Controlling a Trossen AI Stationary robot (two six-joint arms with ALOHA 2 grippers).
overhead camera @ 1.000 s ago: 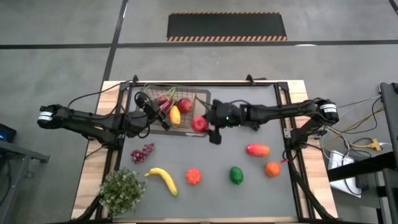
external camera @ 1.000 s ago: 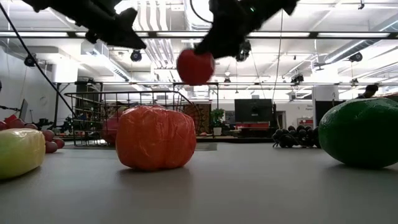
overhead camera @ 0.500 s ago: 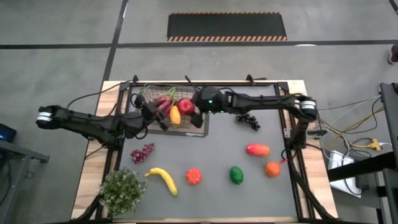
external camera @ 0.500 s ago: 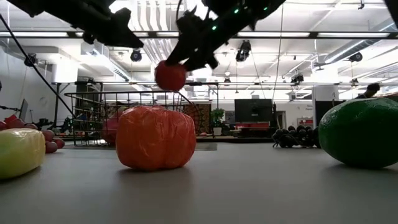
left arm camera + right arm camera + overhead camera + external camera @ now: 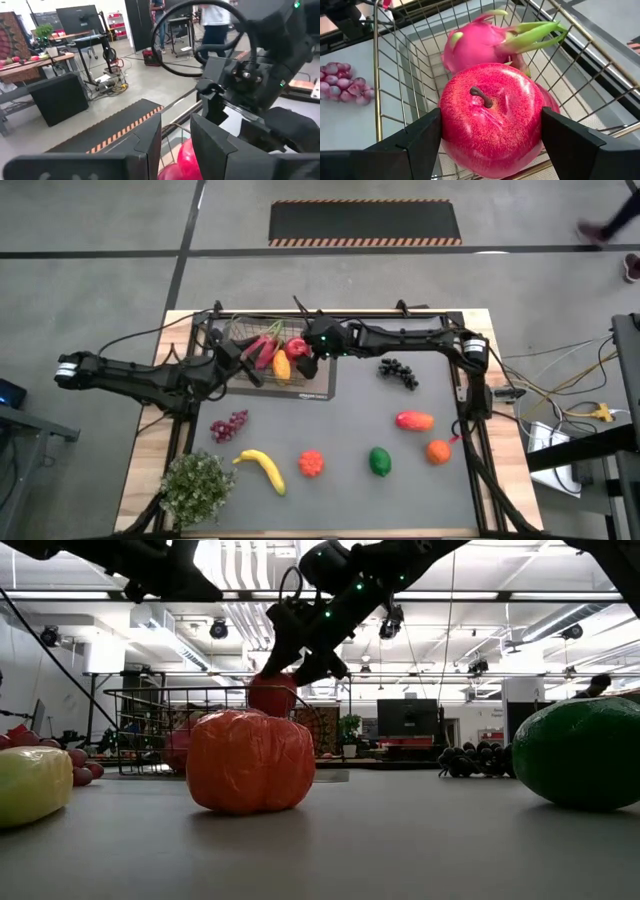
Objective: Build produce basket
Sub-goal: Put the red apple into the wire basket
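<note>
Two fingers of the right gripper (image 5: pixel 490 150) are clamped on a red apple (image 5: pixel 492 117), held over the wire basket (image 5: pixel 240 332), prob. to drop it beside the dragon fruit (image 5: pixel 480 42) inside. Left gripper (image 5: pixel 245 365) waits at basket's near side, fingers nearly together, empty. Other produce in basket is partly hidden.

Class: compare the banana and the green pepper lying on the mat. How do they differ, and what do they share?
The banana is yellow, long and curved; the green pepper is green, short and rounded. The banana lies beside the potted plant; the pepper lies nearer the orange. Both lie outside the basket.
</note>
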